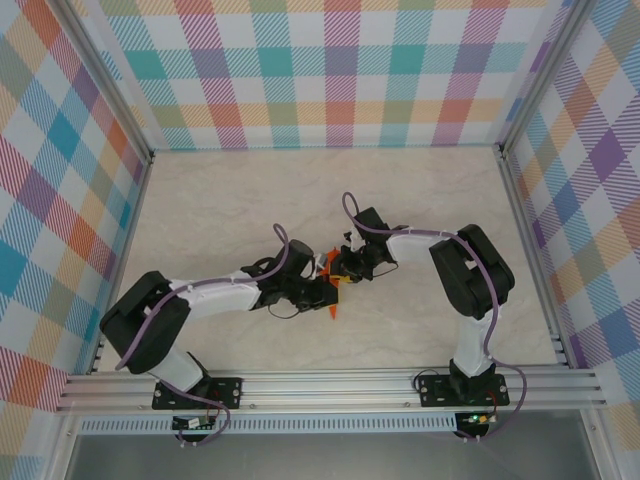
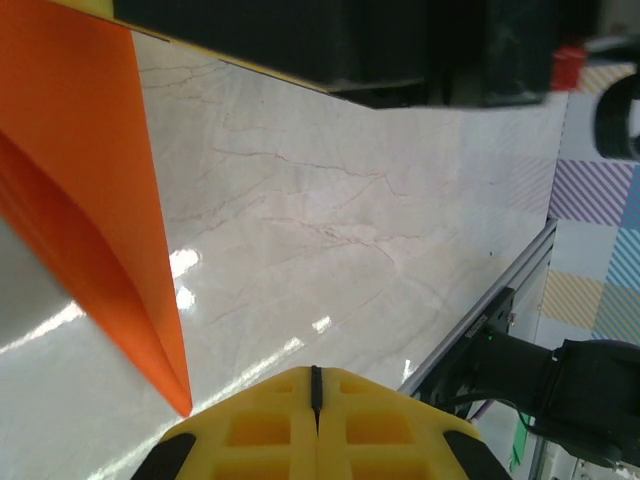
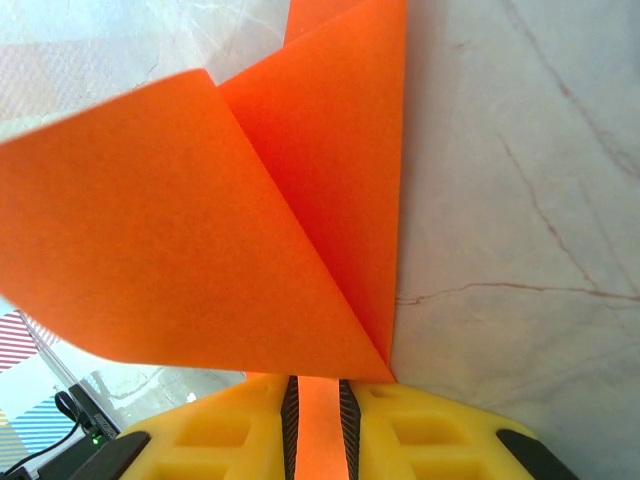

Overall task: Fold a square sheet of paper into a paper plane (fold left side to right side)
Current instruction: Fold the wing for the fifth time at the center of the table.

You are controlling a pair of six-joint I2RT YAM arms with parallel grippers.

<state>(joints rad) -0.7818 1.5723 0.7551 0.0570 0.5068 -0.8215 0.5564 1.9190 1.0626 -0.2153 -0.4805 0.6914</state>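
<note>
The square sheet of paper (image 1: pixel 332 306) is bright orange, folded into overlapping layers and lifted off the table between the two arms. In the right wrist view its sheet of paper (image 3: pixel 200 250) spreads as two creased flaps that meet at a corner by the fingers. A strip of it runs between the yellow pads of my right gripper (image 3: pixel 318 395), which is partly open. My left gripper (image 2: pixel 316 385) has its pads pressed together with nothing between them. The sheet of paper (image 2: pixel 90 200) hangs to its left, narrowing to a point just above the table. The two grippers, left (image 1: pixel 322 293) and right (image 1: pixel 341 270), nearly touch.
The pale marble table (image 1: pixel 250 200) is walled by checked panels on three sides. An aluminium rail (image 1: pixel 330 385) runs along the near edge with both arm bases on it. The right arm's dark body (image 2: pixel 400 40) looms close above the left gripper.
</note>
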